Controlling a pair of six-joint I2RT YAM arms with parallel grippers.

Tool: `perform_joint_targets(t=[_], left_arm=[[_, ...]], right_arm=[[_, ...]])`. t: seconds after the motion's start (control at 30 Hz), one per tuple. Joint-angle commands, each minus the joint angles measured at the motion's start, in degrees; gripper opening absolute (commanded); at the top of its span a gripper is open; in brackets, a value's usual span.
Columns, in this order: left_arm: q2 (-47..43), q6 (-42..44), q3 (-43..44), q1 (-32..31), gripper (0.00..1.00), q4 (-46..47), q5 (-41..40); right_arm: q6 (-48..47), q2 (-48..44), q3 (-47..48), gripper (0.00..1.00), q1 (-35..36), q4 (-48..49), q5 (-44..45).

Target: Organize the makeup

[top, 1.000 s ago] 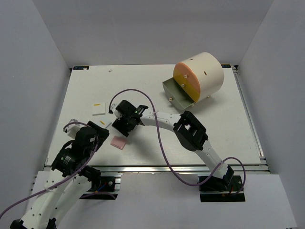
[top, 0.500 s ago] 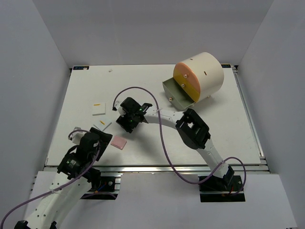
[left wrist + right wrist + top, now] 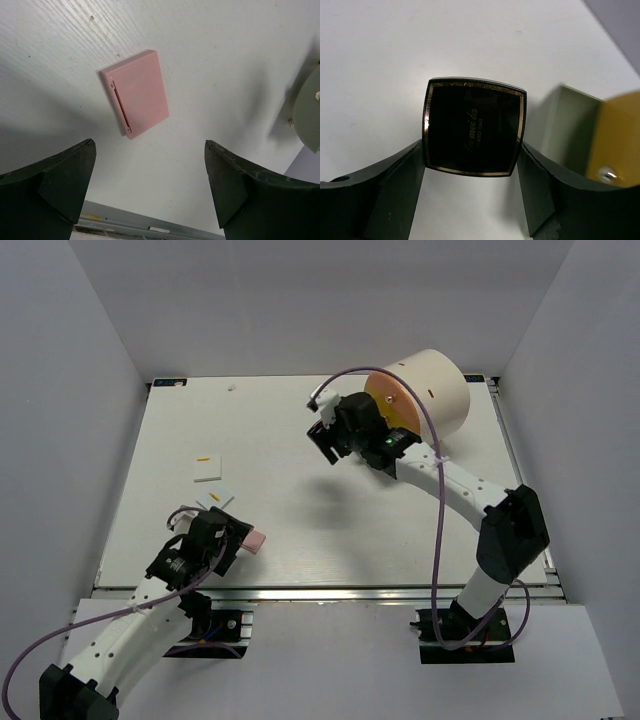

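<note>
My right gripper (image 3: 330, 438) is shut on the square black compact (image 3: 474, 126) with a metallic rim. It holds the compact above the table, just left of the cream cylinder (image 3: 430, 390). In the right wrist view the compact sits between both fingers (image 3: 400, 185), beside the open grey drawer (image 3: 570, 125). The flat pink square (image 3: 254, 540) lies near the front edge and also shows in the left wrist view (image 3: 135, 92). My left gripper (image 3: 222, 543) is open and empty right beside it, and the square lies beyond the tips (image 3: 150, 185). The lipstick tubes and discs are out of view.
A flat white square (image 3: 208, 470) with a small yellow bit lies at the left. A second such square lies between it and my left gripper. The cylinder's orange drawer front (image 3: 620, 135) is beside the grey drawer. The metal front rail (image 3: 330, 592) is close to the left gripper.
My right gripper has swung from the table's middle-left to the back right, up to the cylinder, carrying the compact. My left gripper has moved right and nearer to the pink square.
</note>
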Motion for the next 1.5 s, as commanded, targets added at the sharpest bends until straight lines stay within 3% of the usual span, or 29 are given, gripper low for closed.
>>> perform_joint_targets(t=[0.0, 0.13, 0.53, 0.83, 1.03, 1.13, 1.47], left_arm=[[1.48, 0.98, -0.95, 0.22, 0.98, 5.11, 1.96], [2.62, 1.42, -1.39, 0.13, 0.98, 6.95, 2.31], [1.14, 0.81, -2.27, 0.22, 0.98, 6.08, 2.31], [0.6, 0.8, -2.27, 0.22, 0.98, 5.38, 2.05], [-0.01, 0.63, -2.36, 0.22, 0.98, 5.02, 1.87], [0.08, 0.63, -2.45, 0.22, 0.98, 4.94, 1.87], [2.8, 0.72, -0.78, 0.13, 0.98, 2.66, 1.52]], right_arm=[[-3.91, -0.42, -3.79, 0.0, -3.55, 3.3, 9.64], [-8.91, 0.98, -3.63, 0.0, -6.98, 5.4, 14.48], [-24.47, 9.59, 3.14, 0.01, -7.17, 11.82, 24.51], [-32.13, 15.92, 5.26, 0.22, -6.46, 14.46, 30.4], [-32.22, 15.93, 4.2, 0.75, -6.46, 13.67, 29.87], [-31.87, 15.14, 4.2, 0.87, -6.46, 13.67, 28.82], [-28.0, 12.41, 9.37, 0.88, -6.46, 5.87, 23.91]])
